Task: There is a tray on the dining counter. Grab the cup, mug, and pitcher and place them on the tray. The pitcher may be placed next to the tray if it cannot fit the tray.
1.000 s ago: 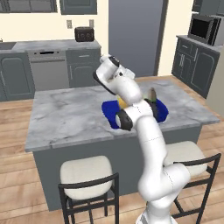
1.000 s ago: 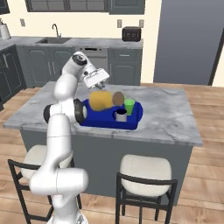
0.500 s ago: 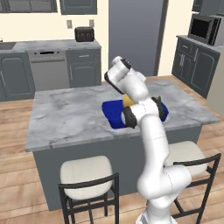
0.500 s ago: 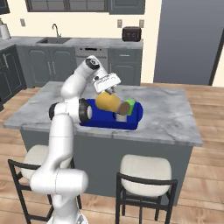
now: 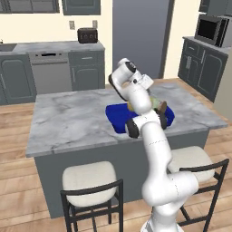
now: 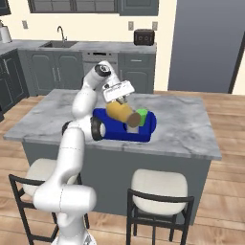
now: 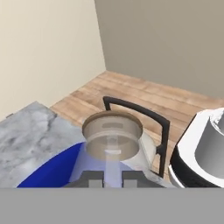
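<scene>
Hand view: clear-topped pitcher (image 7: 113, 148) over matte blue tray (image 7: 52, 170).

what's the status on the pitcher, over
Jaws shut on pitcher, carried tilted over the tray. Cup already on tray, right beside it. Mug also on tray, right under the pitcher.

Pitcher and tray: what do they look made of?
Pitcher: upper part looks like clear glass or plastic, since the tray's blue shows through it in the hand view; amber lower body, pale, see-through handle, perhaps plastic or glass. It hangs tilted in the fingers. Tray: opaque royal blue, matte, no highlights; probably plastic, though rendering leaves it open.
</scene>
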You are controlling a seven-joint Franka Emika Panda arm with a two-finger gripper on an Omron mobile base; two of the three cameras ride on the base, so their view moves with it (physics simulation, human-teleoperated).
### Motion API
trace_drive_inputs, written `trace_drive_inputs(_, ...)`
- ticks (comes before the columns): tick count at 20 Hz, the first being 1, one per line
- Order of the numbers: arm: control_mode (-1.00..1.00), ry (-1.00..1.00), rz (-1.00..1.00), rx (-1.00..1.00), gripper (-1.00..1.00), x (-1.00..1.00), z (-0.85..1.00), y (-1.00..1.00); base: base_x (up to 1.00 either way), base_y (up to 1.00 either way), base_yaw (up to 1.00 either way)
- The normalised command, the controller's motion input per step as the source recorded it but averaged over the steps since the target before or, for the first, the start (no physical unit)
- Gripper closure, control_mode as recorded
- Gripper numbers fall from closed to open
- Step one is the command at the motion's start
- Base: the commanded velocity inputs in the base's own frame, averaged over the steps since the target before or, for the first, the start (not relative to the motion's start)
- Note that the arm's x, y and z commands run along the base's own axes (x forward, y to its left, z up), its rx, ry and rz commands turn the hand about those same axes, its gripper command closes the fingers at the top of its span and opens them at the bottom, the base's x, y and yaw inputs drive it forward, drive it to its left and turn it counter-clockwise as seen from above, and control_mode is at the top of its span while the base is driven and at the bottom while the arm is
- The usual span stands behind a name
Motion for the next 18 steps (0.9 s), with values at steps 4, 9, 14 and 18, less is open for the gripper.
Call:
trace_drive_inputs(4, -1.00, 0.13, -0.18, 0.00, 1.00, 0.48, -0.10, 0.33, 0.00, 0.00, 0.00)
trace_drive_inputs(9, -1.00, 0.18, -0.01, -0.02, 1.00, 0.46, -0.05, 0.22, 0.00, 0.00, 0.00)
trace_drive_inputs(14, -1.00, 0.28, 0.00, -0.10, 1.00, 0.33, -0.24, 0.06, 0.00, 0.00, 0.00)
trace_drive_inputs(18, -1.00, 0.45, 0.05, -0.15, 1.00, 0.41, -0.40, 0.19, 0.00, 0.00, 0.00)
